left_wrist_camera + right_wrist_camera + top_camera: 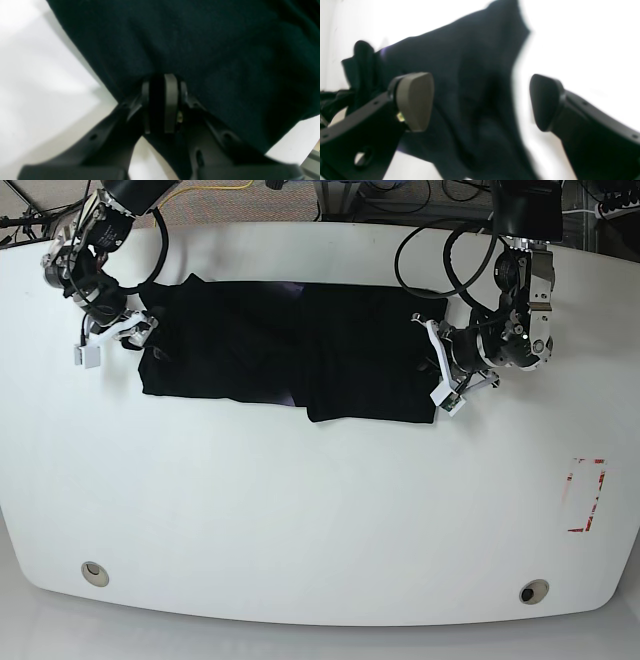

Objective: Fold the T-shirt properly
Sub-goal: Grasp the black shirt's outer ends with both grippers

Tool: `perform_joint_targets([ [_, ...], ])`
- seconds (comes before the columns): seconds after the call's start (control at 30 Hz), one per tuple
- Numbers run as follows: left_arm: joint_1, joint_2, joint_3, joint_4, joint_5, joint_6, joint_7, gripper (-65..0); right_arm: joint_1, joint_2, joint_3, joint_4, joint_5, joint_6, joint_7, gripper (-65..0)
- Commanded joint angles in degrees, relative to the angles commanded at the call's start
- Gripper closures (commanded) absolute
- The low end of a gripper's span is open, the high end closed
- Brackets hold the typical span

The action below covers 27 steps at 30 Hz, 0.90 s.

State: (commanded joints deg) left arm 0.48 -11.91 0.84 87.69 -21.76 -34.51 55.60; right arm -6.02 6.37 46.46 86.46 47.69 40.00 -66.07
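The left arm is seen on the right of the base view, bent down from the far edge, with its wrist turned inward. The left gripper (pixel 161 105) is closed, its pads (pixel 170 102) pressed together with only a thin dark fold of the T-shirt (pixel 200 50) pinched between them. The right arm is seen at the upper left of the base view, curled downward with its wrist angled inward. The right gripper (pixel 481 102) is held wide apart, its tan pad (pixel 415 101) and dark pad (pixel 543 102) well separated, nothing being clamped between them.
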Motion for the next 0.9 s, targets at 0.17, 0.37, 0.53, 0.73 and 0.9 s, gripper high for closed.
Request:
perform_joint_targets([
  [0.17,0.0,0.0,0.0,0.0,0.0,0.0,0.0,-6.1,-1.1,-1.7,-3.0,-0.1,0.0,0.0,2.0,-56.8],
  [0.37,0.0,0.0,0.0,0.0,0.1,0.0,0.0,-6.1,-2.6,-2.2,-5.5,-0.3,-0.1,0.0,4.7,-53.9],
  [0.53,0.0,0.0,0.2,-0.1,0.1,0.0,0.0,-6.1,-3.6,-1.8,-7.6,-0.2,-0.1,0.0,5.5,-38.5],
  [0.73,0.0,0.0,0.4,-0.4,0.2,0.2,0.0,-6.3,-3.5,-1.4,-8.2,0.0,-0.1,0.0,5.5,-12.2],
  [0.9,0.0,0.0,2.4,-0.5,0.2,0.3,0.1,-6.3,-3.3,1.1,-9.3,0.5,-0.1,0.0,5.6,0.0],
])
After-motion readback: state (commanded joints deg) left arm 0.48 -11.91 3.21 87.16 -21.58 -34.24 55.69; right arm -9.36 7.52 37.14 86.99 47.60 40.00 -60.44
